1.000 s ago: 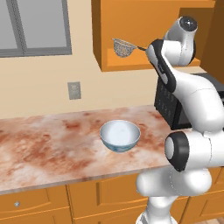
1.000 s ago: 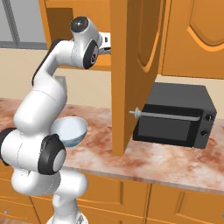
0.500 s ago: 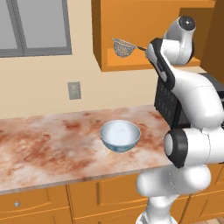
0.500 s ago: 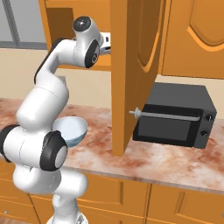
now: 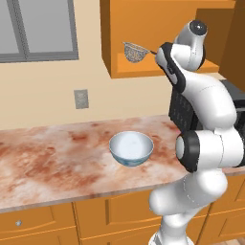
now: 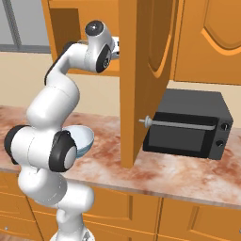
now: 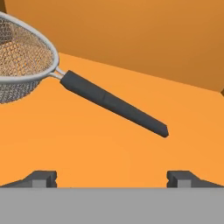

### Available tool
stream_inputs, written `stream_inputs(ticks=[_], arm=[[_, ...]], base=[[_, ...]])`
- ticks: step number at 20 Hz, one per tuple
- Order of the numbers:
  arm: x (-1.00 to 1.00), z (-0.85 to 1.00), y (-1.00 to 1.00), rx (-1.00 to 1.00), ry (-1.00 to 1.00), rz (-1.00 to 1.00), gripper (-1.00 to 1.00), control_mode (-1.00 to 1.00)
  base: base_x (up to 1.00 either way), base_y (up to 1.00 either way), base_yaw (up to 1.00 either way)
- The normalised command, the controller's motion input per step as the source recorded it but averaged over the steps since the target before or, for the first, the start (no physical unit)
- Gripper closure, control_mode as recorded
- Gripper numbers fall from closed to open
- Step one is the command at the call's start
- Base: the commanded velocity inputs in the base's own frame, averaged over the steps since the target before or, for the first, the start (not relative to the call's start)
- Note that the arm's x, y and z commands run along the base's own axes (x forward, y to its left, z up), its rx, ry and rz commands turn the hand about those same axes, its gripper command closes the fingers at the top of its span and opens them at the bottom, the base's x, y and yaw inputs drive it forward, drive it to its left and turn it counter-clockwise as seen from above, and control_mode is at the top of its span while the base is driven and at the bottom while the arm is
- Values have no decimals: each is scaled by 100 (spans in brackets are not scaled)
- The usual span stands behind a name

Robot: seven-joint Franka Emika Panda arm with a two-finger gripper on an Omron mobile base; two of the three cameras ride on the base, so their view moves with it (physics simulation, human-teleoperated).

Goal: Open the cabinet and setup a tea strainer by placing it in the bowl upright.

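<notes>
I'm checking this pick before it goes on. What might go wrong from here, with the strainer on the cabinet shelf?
1. The open tool faces the strainer from the handle end; the thin black handle lies slanted across its path, so a close might miss or tip the strainer.
2. The open cabinet door stands close beside the arm; pulling out could brush it.
3. The bowl sits well below; a loose grip may drop the strainer.

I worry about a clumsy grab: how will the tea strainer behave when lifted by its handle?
The tea strainer is probably light: thin wire mesh. Held at the far end of its long black handle, the basket may sag or swing. The handle looks smooth and tapered, so it could slip between the open tool.
</notes>
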Motion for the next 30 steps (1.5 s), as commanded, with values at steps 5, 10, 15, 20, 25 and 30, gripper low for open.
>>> stream_inputs(ticks=[5, 10, 15, 20, 25, 30], arm=[[30, -2, -2, 0, 0, 0, -100, -100], [22, 0, -8, 0, 0, 0, -100, -100], [25, -2, -6, 0, 2, 0, -100, -100], [27, -7, -2, 0, 2, 0, -100, -100], [23, -7, 0, 0, 0, 0, -100, -100], [20, 0, -7, 0, 0, 0, -100, -100]], base=[[0, 0, 0], [0, 0, 0], [0, 0, 0], [0, 0, 0], [0, 0, 0], [0, 0, 0]])
